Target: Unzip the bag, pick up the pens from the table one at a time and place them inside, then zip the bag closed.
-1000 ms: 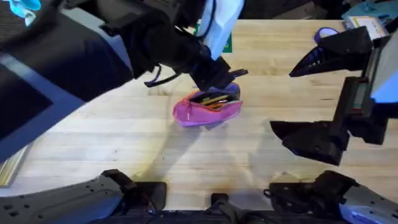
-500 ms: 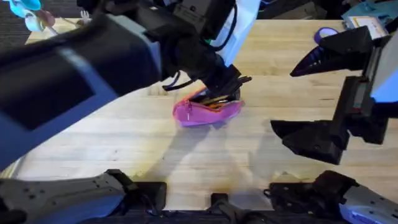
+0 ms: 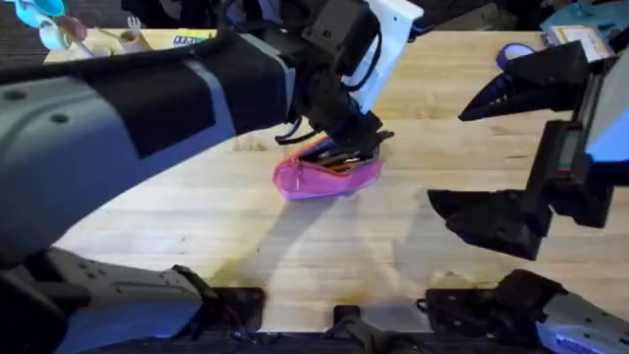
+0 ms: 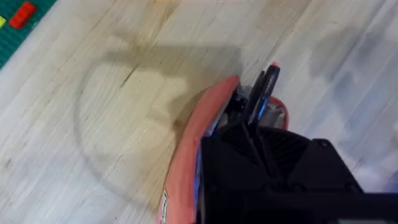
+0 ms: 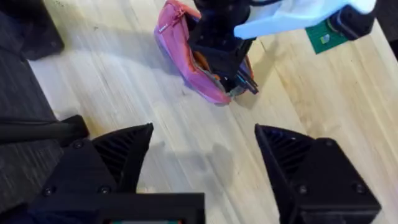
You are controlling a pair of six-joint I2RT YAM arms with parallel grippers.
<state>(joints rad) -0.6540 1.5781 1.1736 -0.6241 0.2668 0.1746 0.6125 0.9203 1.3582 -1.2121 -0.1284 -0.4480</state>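
The placing step is judged to be in hand: the left tool (image 3: 356, 141) is lowered into the open pink bag (image 3: 319, 180) at mid-worktop (image 3: 246, 236), a dark pen apparently held, though its grip cannot be told. Release and withdrawal are called for next. The right tool (image 5: 202, 158) is held wide, nearby.

No legible text or labels.

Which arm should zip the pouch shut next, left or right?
Left, probably. Its tool is already at the open mouth of the pink pouch, with the pens inside. The right tool hangs open, well clear of the pouch.
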